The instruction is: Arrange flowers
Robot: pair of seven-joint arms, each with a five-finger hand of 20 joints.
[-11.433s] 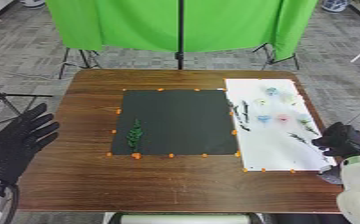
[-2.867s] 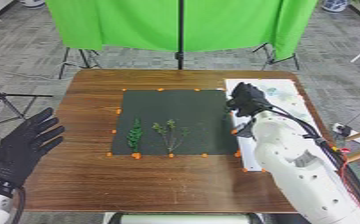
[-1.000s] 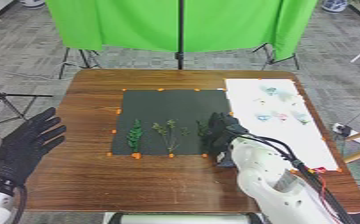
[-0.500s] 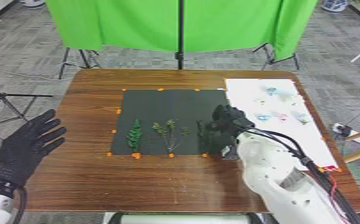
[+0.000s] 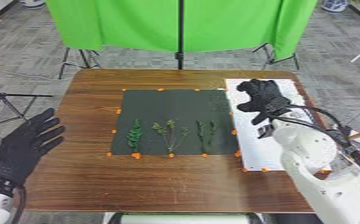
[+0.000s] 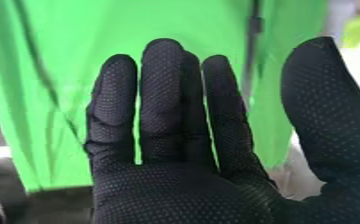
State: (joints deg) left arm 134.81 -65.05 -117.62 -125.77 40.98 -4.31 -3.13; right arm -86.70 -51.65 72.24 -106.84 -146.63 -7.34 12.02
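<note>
Over the white sheet (image 5: 261, 154), the robot's right hand (image 5: 263, 95) is empty, fingers straight, thumb held wide.

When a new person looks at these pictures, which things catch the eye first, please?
The bright green cloth hanging behind the table stands out most. Then comes the black-gloved right hand over the white sheet on the right. Against the dark mat in the middle, the green sprigs stand in a row.
</note>
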